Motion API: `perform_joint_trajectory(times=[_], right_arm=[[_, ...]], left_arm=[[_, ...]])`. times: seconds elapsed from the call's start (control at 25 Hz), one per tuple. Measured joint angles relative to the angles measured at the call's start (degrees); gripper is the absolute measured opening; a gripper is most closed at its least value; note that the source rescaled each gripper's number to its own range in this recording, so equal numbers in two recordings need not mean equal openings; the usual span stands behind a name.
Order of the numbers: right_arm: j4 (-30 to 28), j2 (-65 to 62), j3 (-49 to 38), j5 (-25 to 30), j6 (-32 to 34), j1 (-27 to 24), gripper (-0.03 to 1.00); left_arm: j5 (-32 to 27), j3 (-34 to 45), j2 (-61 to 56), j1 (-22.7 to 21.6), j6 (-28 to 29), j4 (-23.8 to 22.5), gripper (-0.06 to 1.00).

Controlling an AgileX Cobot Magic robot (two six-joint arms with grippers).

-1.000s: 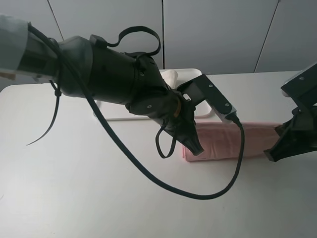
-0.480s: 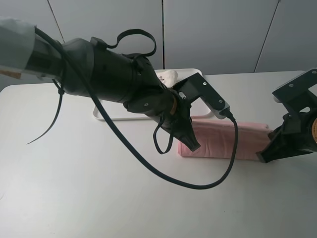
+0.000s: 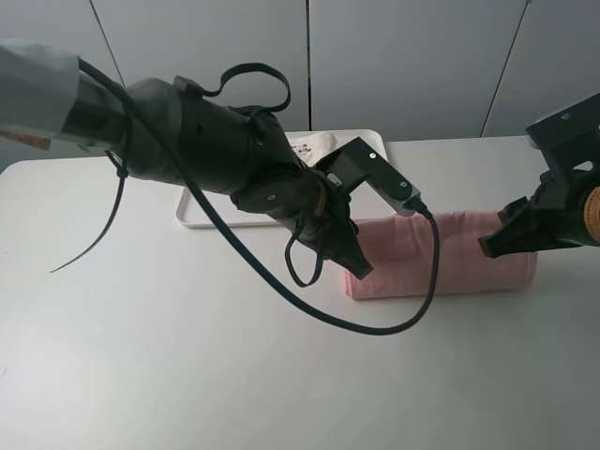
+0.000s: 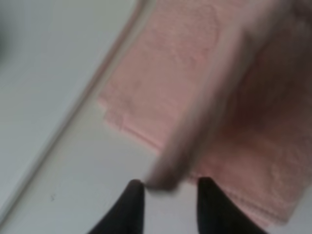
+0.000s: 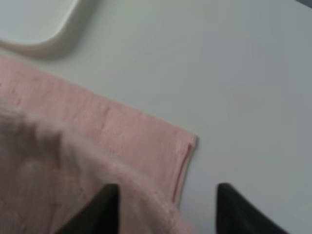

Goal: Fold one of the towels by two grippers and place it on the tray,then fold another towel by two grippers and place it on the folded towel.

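Tray [image 3: 199, 217], white, far centre of table [image 3: 141, 356]: holds cream towel [image 3: 317, 145], mostly hidden behind left arm. Pink towel [image 3: 469, 261]: folded long, on table just near-right of tray. Left gripper [image 4: 168, 187]: released, fingers apart, at towel's left end. Right gripper [image 5: 165, 195]: released, at right end.

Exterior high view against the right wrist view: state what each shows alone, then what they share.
Only exterior high: the cream towel on the tray, and the left gripper at the pink towel's left end. Only right wrist: the gap between the right gripper's open fingers, by the towel's corner. Both: pink towel, tray, table, right gripper.
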State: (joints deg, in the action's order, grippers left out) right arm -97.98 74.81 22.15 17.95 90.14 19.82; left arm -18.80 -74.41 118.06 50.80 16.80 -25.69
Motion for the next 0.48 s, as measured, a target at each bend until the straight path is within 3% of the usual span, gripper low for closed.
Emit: perform_joint_trajectory(times=[0.12,0.16,0.36,0.48], right_arm=[[-1.11,0.62,0.08,2.68,5.49,0.0,0.9],[-1.37,0.7,0.08,3.58,7.05,0.0,0.96],[1.02,0.63,0.13,5.11,10.49,0.0,1.0],[8.96,0.75,0.5,4.72,8.57,0.0,1.0]], left_arm=[[-0.25,0.0,0.0,-1.62,2.54,-0.33,0.89],[-0.45,0.0,0.0,-2.0,3.38,-0.44,0.95],[-1.45,0.0,0.0,-2.26,5.21,-0.44,1.0],[-4.89,-1.18,0.04,-2.37,6.29,2.92,1.0]])
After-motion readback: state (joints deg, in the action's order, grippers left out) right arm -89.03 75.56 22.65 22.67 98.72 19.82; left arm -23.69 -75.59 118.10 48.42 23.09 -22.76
